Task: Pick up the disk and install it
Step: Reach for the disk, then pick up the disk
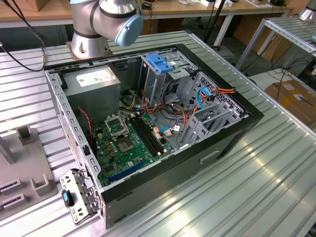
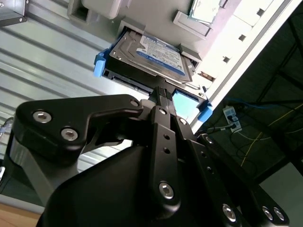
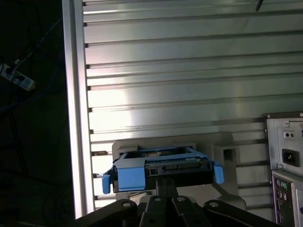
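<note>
The fingers (image 2: 161,97) are drawn together, tips against the near end of the disk (image 2: 151,54); whether they pinch its carrier I cannot tell. The disk sits in a grey holder (image 3: 222,144) close to one edge of the ribbed metal counter (image 3: 180,71). I judge the disk is not in hand, nothing installed yet; a lift calls for a sure hold and a straight draw clear of the holder. It is a silver drive with a white-and-blue label, framed in bright blue plastic
</note>
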